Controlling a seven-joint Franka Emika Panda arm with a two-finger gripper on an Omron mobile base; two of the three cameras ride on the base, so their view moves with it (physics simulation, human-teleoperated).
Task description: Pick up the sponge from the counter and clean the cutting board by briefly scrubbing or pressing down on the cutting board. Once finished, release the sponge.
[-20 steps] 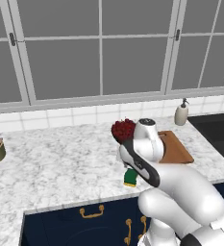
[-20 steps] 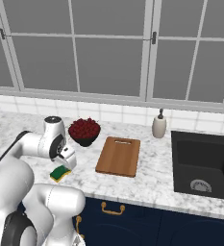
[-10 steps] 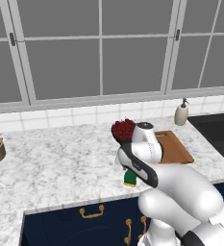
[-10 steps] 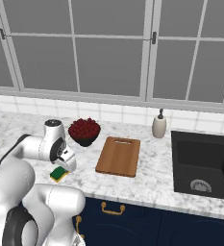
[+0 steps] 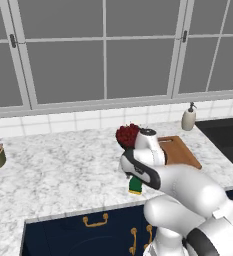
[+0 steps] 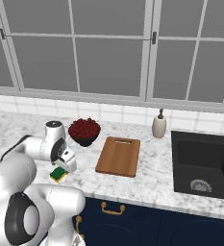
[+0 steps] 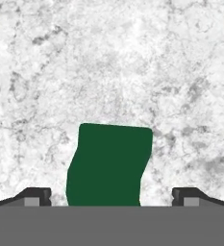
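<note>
Lower now than a second ago, gripper [image 7: 111, 199] spread wide over sponge [image 7: 109, 163] on counter [image 7: 132, 62]. Still the pickup step. Next: drop a little further, then pinch.

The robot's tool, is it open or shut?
Open: in the hand view the tool has its two tips wide apart, either side of the sponge.

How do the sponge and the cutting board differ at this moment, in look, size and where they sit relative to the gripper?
The sponge is a small green-and-yellow block; the cutting board is a much larger, flat brown wooden slab. The sponge lies directly under the open gripper, between its fingertips; the board lies clear of the gripper, beside the bowl of red fruit. Both rest on the counter.
</note>
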